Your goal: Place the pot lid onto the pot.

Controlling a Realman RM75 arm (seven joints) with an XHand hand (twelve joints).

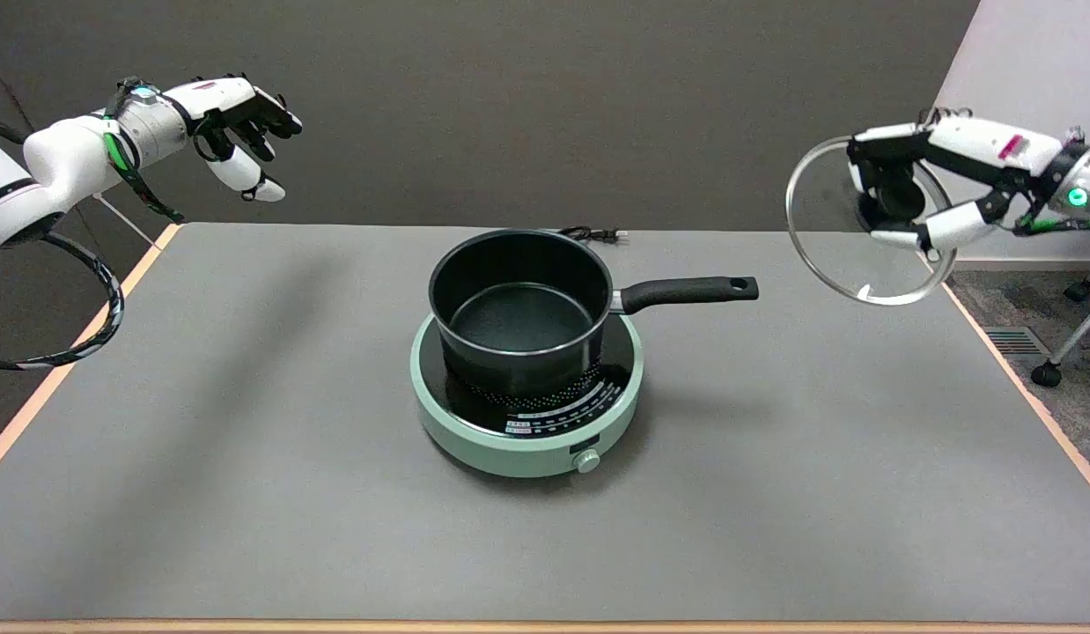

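Grey tabletop [246, 493] carries the black pot [519, 308] on a green hotplate [475, 431]; the right hand [928, 198] grips the round glass lid [818, 211] by its knob, tilted aloft, well right. Carrying step: next, level and centre it over the pot.

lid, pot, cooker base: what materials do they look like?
Pot lid, held by the right hand: clear glass with a bright metal rim, as the wall shows through it. Pot: dark matte coated metal, probably nonstick; black plastic-looking handle. Cooker: glossy black glass-like top, pale green body, likely plastic.
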